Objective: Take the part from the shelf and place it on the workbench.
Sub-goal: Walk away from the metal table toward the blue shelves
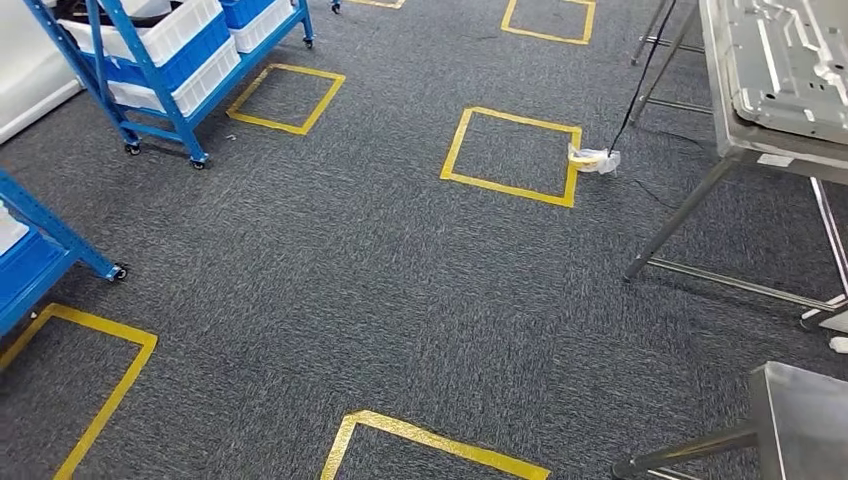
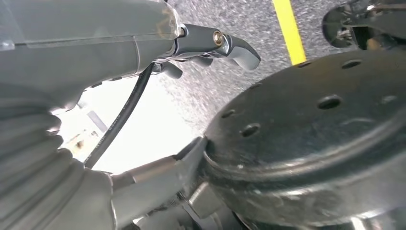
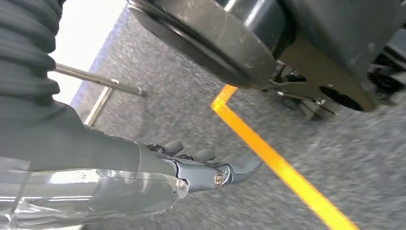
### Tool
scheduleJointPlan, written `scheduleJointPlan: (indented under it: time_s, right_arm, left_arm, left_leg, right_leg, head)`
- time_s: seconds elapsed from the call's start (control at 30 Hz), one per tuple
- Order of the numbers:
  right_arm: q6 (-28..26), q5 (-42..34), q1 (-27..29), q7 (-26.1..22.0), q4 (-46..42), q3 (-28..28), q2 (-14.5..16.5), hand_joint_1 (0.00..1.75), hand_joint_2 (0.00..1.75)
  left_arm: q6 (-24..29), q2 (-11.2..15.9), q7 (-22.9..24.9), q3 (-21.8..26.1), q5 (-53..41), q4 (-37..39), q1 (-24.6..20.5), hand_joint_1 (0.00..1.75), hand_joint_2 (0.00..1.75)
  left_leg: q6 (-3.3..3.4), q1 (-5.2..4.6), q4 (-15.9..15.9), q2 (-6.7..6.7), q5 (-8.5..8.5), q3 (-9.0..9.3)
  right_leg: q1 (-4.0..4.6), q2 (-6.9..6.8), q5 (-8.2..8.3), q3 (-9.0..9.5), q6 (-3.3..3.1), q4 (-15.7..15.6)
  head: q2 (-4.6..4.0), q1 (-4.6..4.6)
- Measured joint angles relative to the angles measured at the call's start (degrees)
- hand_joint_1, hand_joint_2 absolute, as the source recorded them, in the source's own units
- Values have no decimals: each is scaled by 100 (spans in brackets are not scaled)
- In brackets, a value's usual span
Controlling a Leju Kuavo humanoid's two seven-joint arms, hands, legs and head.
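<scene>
A: What stood on the left?

B: A blue shelf on casters, far left, with white and blue bins on it. I couldn't see into them.

A: And the middle?

B: Grey carpet marked with yellow tape squares.

A: Where was the thing to be moved?

B: A ribbed silver panel lay flat on the workbench, far right. I couldn't tell whether that was it.

A: The hands?

B: The left hand hung over the carpet with its fingers slightly curled and close together, holding nothing. The right hand was the same, with loose fingers, nothing in it, and a yellow tape line beside it.
</scene>
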Motion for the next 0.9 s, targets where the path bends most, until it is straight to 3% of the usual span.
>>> scheduleJointPlan:
  time_s: [0.03, 0.07, 0.1, 0.17, 0.2, 0.27, 0.3, 0.33, 0.37, 0.43, 0.5, 0.57, 0.6, 0.67, 0.7, 0.77, 0.8, 0.87, 0.9]
  right_arm:
    - [8, 8, 0, -5, 0, -3, 1, 0, 175]
    - [16, 24, -3, -7, -1, -4, 2, 0, 175]
    - [22, 51, -6, 1, -1, -3, 6, 0, 175]
    - [14, 119, -15, 54, -1, 7, 28, 0, 175]
    - [-1, 152, -16, 100, 3, 14, 43, 0, 175]
    - [-42, 197, -30, 192, 10, 37, 81, 0, 175]
    - [-58, 208, -45, 227, 13, 46, 99, 0, 175]
    - [-70, 209, -63, 246, 10, 52, 119, 0, 175]
    - [-79, 198, -78, 256, 7, 54, 138, 0, 175]
    - [-95, 168, -62, 260, 2, 54, 168, 0, 175]
    - [-104, 137, -26, 258, 3, 52, 176, 0, 175]
    - [-103, 111, -12, 245, 6, 50, 176, 0, 175]
    - [-102, 97, -10, 237, 9, 50, 175, 0, 175]
    - [-102, 45, -7, 208, 14, 47, 172, 0, 175]
    - [-102, 13, 1, 187, 18, 42, 164, 0, 175]
    - [-102, -41, 23, 133, 26, 23, 148, 0, 175]
    - [-99, -56, 30, 112, 30, 14, 139, 0, 175]
    - [-89, -69, 26, 79, 33, 6, 125, 0, 175]
    - [-81, -70, 25, 66, 33, 5, 116, 0, 175]
  left_arm:
    - [7, -1, 1, 2, 2, 0, -7, 0, 175]
    - [14, -2, 4, 6, 8, 0, -9, 0, 175]
    - [18, -3, 7, 18, 19, 0, -7, 0, 175]
    - [21, -9, 17, 60, 54, 0, -2, 0, 175]
    - [23, -17, 25, 83, 71, 0, 1, 0, 175]
    - [22, -33, 60, 115, 91, 0, 6, 0, 175]
    - [19, -46, 84, 124, 95, 0, 15, 0, 175]
    - [14, -55, 105, 130, 93, 1, 29, 0, 175]
    - [11, -63, 118, 134, 89, 1, 46, 0, 175]
    - [16, -68, 122, 137, 80, 1, 52, 0, 175]
    - [36, -68, 104, 138, 72, 0, 39, 0, 175]
    - [70, -67, 68, 138, 50, 0, 40, 0, 175]
    - [89, -65, 49, 138, 36, 0, 45, 0, 175]
    - [132, -55, 20, 137, -10, 0, 56, 0, 175]
    - [158, -49, 9, 134, -38, 0, 53, 0, 175]
    - [195, -25, -13, 129, -92, 0, 39, 0, 175]
    - [197, -13, -20, 128, -104, 0, 34, 0, 175]
    - [180, 9, -33, 128, -105, 0, 33, 0, 175]
    - [169, 15, -40, 128, -105, 0, 30, 0, 175]
  left_leg:
    - [11, -10, 2, -74, 1, -2]
    - [15, -19, 5, -156, 2, 2]
    - [15, -26, 7, -245, 1, 13]
    - [12, -30, 13, -429, 0, 43]
    - [2, -33, 16, -512, 2, 47]
    - [-42, -24, 28, -656, 22, 1]
    - [-77, -12, 24, -725, 41, -34]
    - [-115, -3, 14, -794, 61, -69]
    - [-145, -1, 21, -771, 61, -87]
    - [-203, -21, 238, -469, -91, -191]
    - [-260, -14, 882, -127, -444, -497]
    - [-315, 18, 1494, -52, -659, -803]
    - [-338, 33, 1545, -33, -615, -826]
    - [-365, 57, 996, 87, -260, -523]
    - [-365, 47, 608, 235, -116, -307]
    - [-296, 17, 127, 423, 6, -58]
    - [-248, -5, 79, 434, -19, -47]
    - [-152, -6, 59, 292, -4, -65]
    - [-115, -1, 39, 232, 7, -58]
  right_leg:
    - [8, 53, -116, -167, -8, 340]
    - [18, 81, -124, -258, -21, 522]
    - [26, 101, -11, -241, -41, 480]
    - [31, 221, 429, 40, -93, -154]
    - [28, 371, 600, 197, -116, -515]
    - [25, 608, 716, 374, -144, -969]
    - [31, 636, 692, 389, -153, -1020]
    - [27, 577, 693, 403, -171, -1072]
    - [18, 501, 707, 419, -196, -1114]
    - [0, 330, 748, 478, -258, -1219]
    - [13, 133, 752, 512, -296, -1259]
    - [21, -66, 730, 516, -305, -1254]
    - [19, -157, 714, 523, -299, -1250]
    - [9, -317, 664, 560, -264, -1227]
    - [16, -386, 629, 580, -235, -1207]
    - [41, -507, 565, 603, -171, -1159]
    - [56, -565, 547, 608, -142, -1147]
    - [52, -638, 513, 636, -84, -1138]
    - [40, -554, 458, 633, -53, -1088]
  head:
    - [0, 0]
    - [-1, 0]
    - [-1, 0]
    - [-1, 0]
    - [-1, 1]
    - [0, 2]
    - [0, 3]
    - [1, 3]
    - [1, 3]
    - [0, -11]
    - [-1, -28]
    - [-1, -29]
    - [-1, -29]
    - [-1, -29]
    - [-1, -31]
    - [-1, -24]
    - [-1, -20]
    - [-1, -14]
    - [-1, -13]
